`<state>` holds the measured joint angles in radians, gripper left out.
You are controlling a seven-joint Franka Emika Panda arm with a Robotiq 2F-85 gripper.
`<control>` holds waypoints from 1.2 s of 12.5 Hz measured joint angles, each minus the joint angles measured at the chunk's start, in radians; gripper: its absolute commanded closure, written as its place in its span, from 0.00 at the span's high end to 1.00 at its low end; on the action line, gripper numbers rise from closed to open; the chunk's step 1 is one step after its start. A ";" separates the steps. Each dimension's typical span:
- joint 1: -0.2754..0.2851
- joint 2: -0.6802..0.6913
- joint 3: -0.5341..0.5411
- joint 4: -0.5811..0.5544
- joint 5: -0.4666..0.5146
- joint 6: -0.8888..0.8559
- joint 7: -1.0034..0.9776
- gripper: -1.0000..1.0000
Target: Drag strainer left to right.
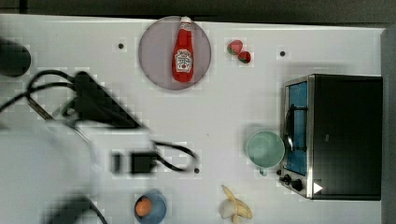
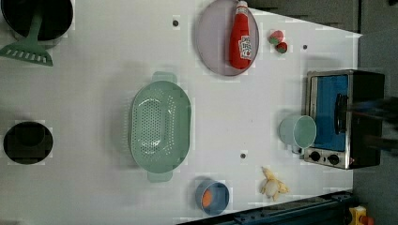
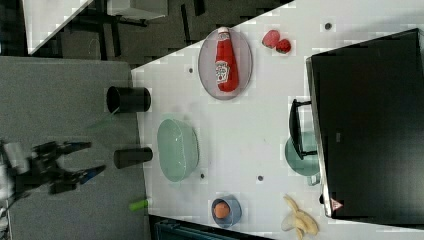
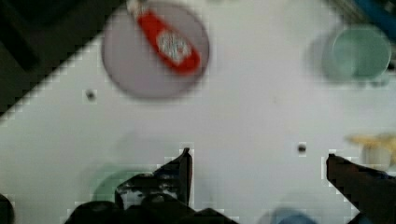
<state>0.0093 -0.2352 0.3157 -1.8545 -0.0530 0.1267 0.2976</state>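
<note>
Ketchup bottle (image 2: 241,36) on plate (image 2: 212,42)

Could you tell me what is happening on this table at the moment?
A single robot arm is working over a white table. Its gripper is open and holds nothing, seen in the right view off the table's edge, apart from the strainer. The strainer sits upright on the table, empty. Nearby, a ketchup bottle lies on a plate, and a mug stands beside a toaster oven.

All 3 fixed cameras look down at the white table (image 2: 94,93), sharing the ketchup plate (image 1: 154,70).
</note>
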 measured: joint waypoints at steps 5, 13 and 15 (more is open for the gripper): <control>0.032 0.334 0.218 -0.069 0.011 0.153 0.376 1.00; 0.057 0.563 0.253 -0.143 0.009 0.470 0.860 1.00; 0.058 0.653 0.248 -0.159 -0.042 0.578 0.956 1.00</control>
<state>0.0671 0.4182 0.5635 -2.0137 -0.0945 0.7046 1.2539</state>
